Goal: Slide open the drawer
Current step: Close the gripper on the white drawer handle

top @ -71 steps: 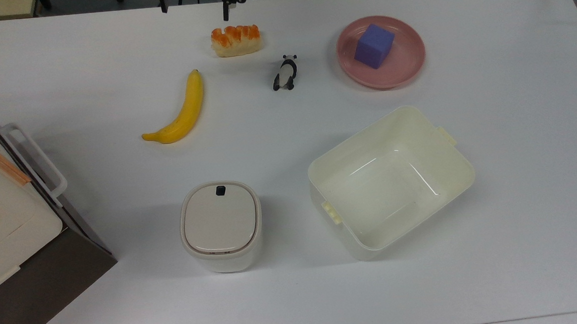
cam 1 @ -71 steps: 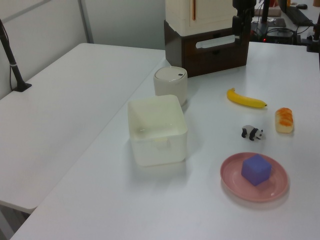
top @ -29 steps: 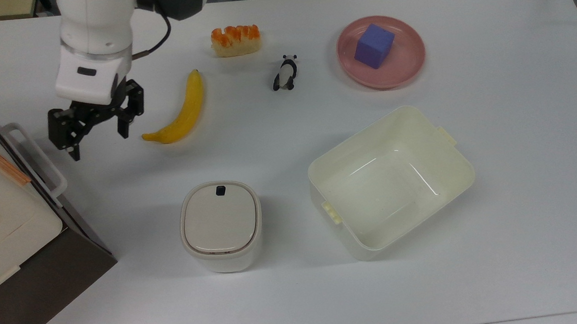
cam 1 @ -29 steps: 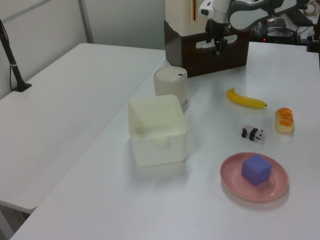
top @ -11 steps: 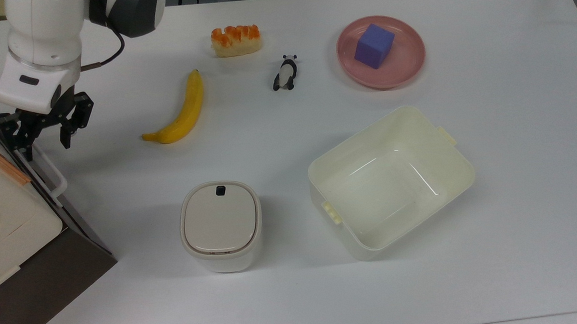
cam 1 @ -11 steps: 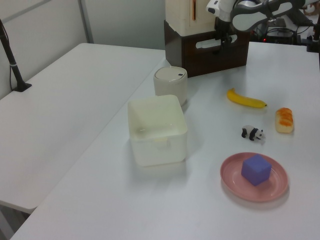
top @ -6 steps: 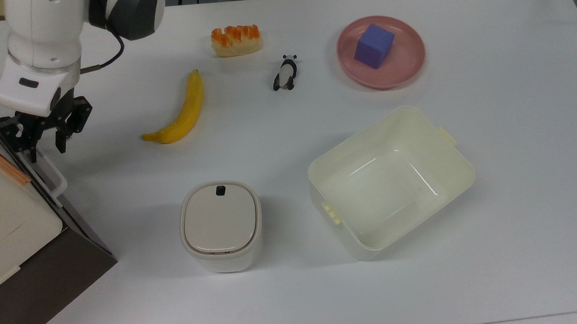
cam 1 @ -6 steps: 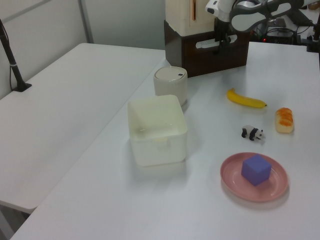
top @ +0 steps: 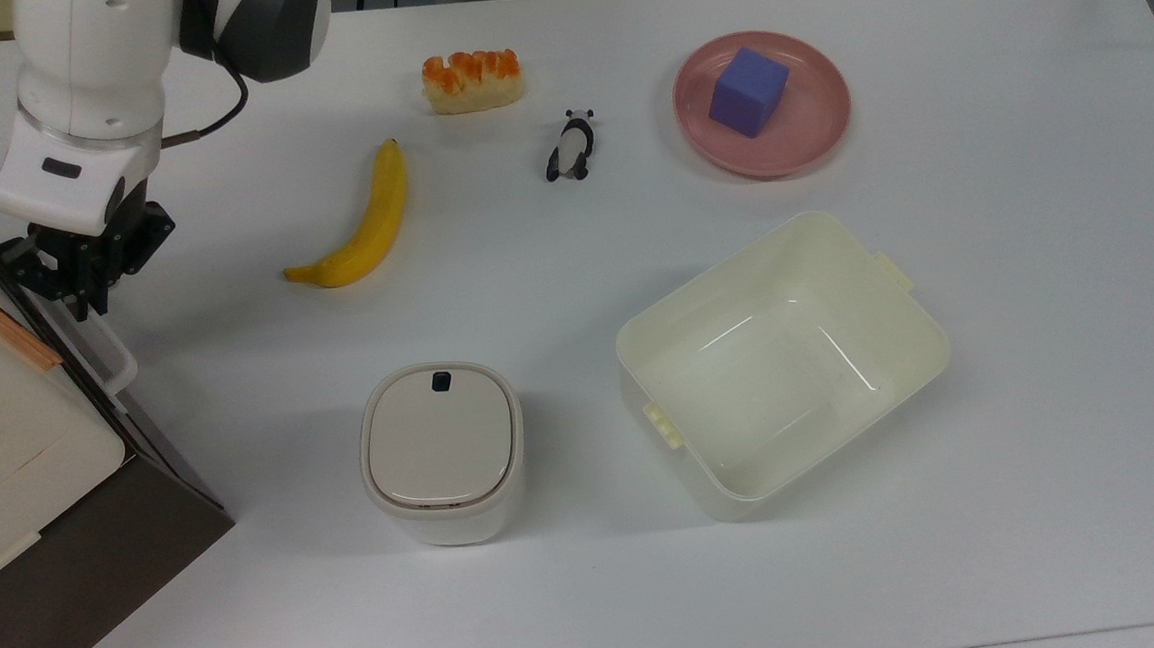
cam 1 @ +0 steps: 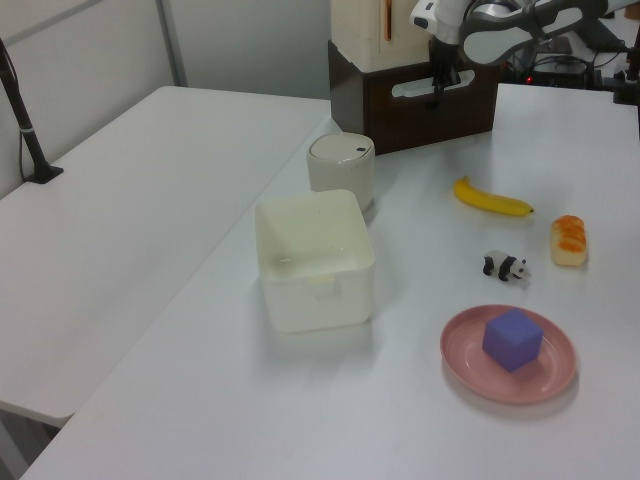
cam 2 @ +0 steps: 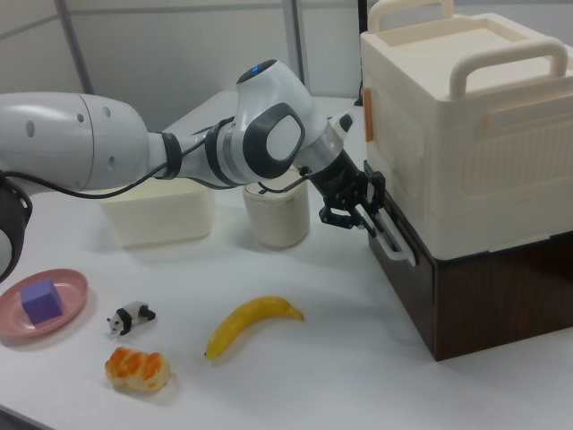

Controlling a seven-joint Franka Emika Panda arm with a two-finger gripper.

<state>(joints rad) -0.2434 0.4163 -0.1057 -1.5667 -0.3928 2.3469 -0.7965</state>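
Drawer sits shut at the table's edge on the top view's left, under a cream case; end effector pinched on its white loop handle, likely stiff, sliding straight on a steady pull.

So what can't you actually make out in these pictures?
- Drawer interior: its dark front hides it in the right view.
- Small white bin contents: lid covers them in the top view.
- Handle under the gripper: the gripper covers it in the top view.
- Drawer unit: cut off at the top view's left.
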